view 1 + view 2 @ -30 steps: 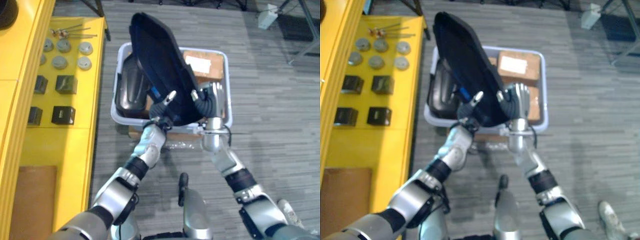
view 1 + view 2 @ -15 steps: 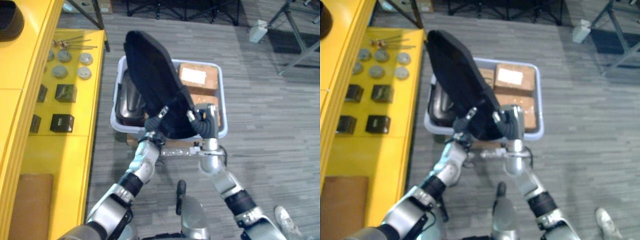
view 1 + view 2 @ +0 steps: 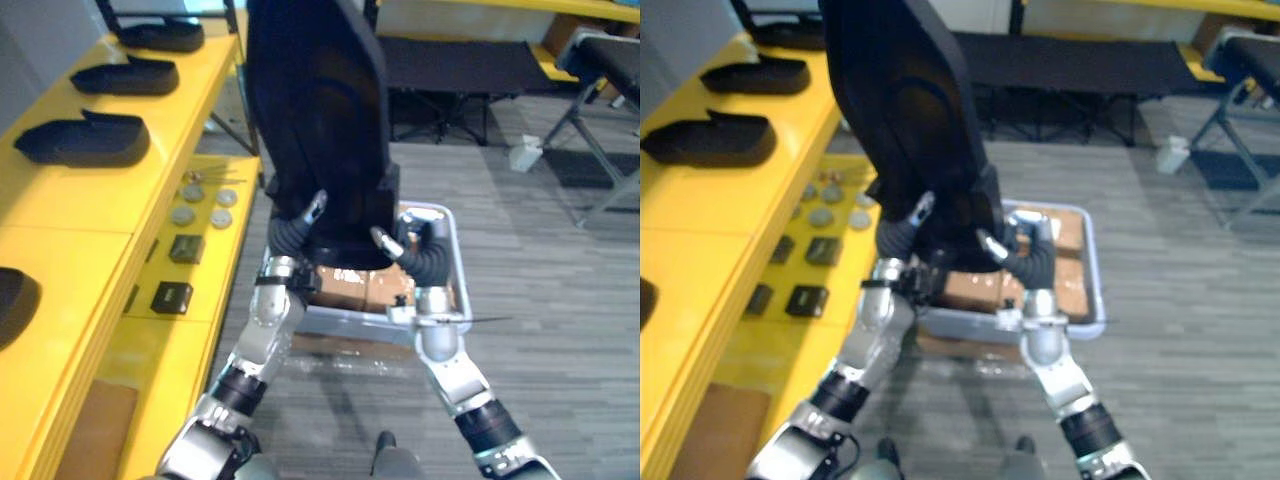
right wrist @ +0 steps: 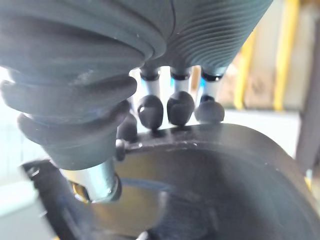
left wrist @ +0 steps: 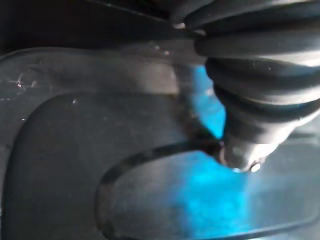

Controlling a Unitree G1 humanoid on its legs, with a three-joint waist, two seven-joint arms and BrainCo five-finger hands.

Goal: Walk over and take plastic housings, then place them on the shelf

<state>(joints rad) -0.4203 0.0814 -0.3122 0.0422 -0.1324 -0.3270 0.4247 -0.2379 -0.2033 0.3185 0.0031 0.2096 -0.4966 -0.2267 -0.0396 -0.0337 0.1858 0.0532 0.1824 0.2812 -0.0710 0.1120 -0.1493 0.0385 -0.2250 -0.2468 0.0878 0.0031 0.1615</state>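
I see bright, even room light on the yellow shelf; a blue glare sits on the dark housing close up

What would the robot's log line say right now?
housing: upright above bin | left hand: gripping housing | right hand: letting go of housing | shelf: on robot's left

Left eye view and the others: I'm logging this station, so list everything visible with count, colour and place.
shelf: one, yellow, robot's left
bin: one, pale grey, on the floor
held housing: one, black, upright above the bin
shelved housings: four, black, atop the shelf; nearest cut off
blocks: four, dark, lower shelf ledge
discs: several, grey, beyond the blocks
boxes: at least two, brown, inside the bin
left hand: silver, dark cover, gripping the held housing's lower edge
right hand: same colours, fingers opening at that edge
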